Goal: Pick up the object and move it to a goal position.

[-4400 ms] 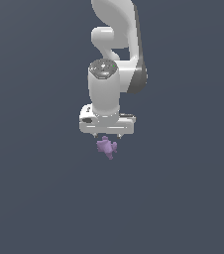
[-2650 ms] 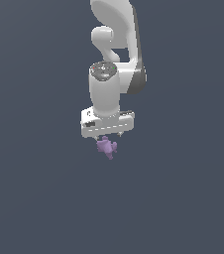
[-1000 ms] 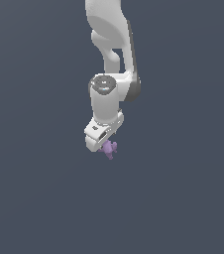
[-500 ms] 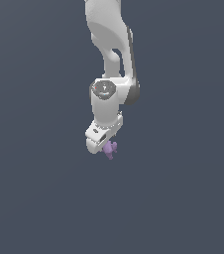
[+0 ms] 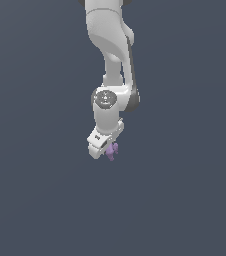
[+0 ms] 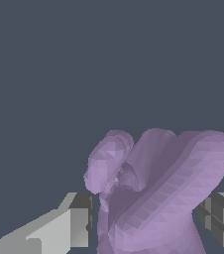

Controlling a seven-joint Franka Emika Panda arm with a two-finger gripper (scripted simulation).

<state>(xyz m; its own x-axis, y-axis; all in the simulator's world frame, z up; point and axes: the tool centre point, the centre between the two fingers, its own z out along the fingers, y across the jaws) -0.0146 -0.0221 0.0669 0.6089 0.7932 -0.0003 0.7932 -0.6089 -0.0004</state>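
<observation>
Light-purple and matte, the object (image 5: 112, 150) is sitting between my fingers, and I am not yet clamping it from both sides with my hand (image 5: 108, 151). In the exterior view it is peeking out just below the white body of my hand, slightly toward the exterior view's right of the hand's lower edge, with small stubby bumps sticking out from it. It is not yet held by my fingers; all around it there is only the flat dark blue-grey background, and I cannot tell from these pictures whether any surface lies beneath it.

My arm (image 5: 110, 45) is reaching down from the top of the exterior view, white and rounded, with the wrist joint (image 5: 105, 98) showing its round grey cap toward the camera. My hand is hanging below that joint and is tilting, its lower end leaning toward the exterior view's left.

In the wrist view the object (image 6: 156, 191) is filling much of the picture, lumpy and faceted, with one rounded lobe jutting off to one side and a broader curved lobe on the other. One grey fingertip (image 6: 79, 221) is standing open beside it on one flank, and the other fingertip (image 6: 218, 218) is standing open beside the opposite flank.
</observation>
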